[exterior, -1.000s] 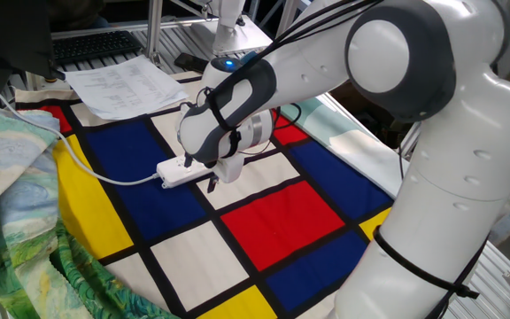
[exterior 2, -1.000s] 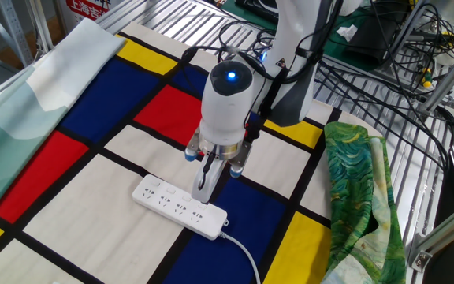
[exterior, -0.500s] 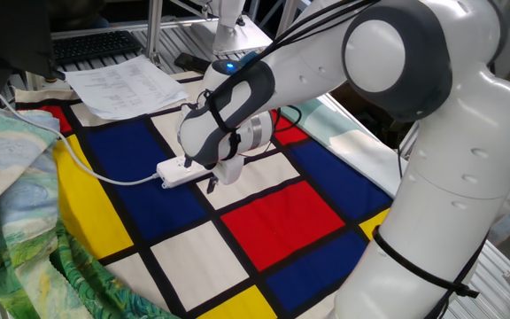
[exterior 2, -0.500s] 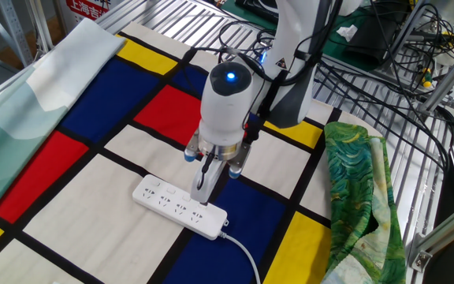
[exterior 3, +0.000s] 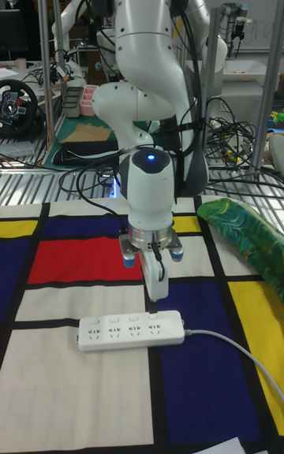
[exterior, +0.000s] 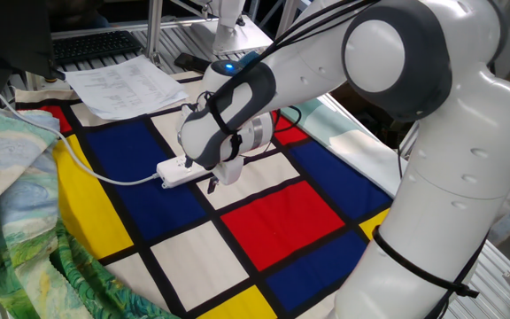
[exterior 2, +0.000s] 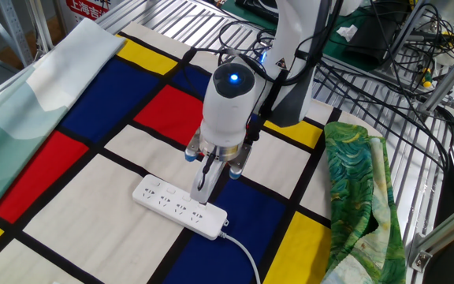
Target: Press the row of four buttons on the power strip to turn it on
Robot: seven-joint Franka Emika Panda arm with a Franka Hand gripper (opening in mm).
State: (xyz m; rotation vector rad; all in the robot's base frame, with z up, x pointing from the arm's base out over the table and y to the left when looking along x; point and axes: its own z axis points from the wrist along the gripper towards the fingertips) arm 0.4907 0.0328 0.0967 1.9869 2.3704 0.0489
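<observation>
The white power strip (exterior 2: pixel 170 207) (exterior 3: pixel 118 333) (exterior: pixel 178 173) lies on the checked cloth, its cable (exterior 2: pixel 247 254) leaving at the near right end. The row of four buttons (exterior 3: pixel 123 318) (exterior 2: pixel 167 192) runs along its far edge. My gripper (exterior 2: pixel 198 198) (exterior 3: pixel 152 306) (exterior: pixel 212 184) points straight down, fingers wide open, with one white bar hanging between them. Its tip is at the strip's far edge, at the button nearest the cable end. Whether it touches or hovers just above, I cannot tell. In the first fixed view the gripper body hides most of the strip.
A green patterned cloth (exterior 2: pixel 361 189) (exterior: pixel 16 204) is bunched beside the checked cloth. Papers (exterior: pixel 122 84) lie at the back. A pale teal cloth (exterior 2: pixel 22 118) covers one edge. My arm's large body (exterior: pixel 450 177) stands at the table's side, with cables on the metal grid (exterior 2: pixel 385 55) behind.
</observation>
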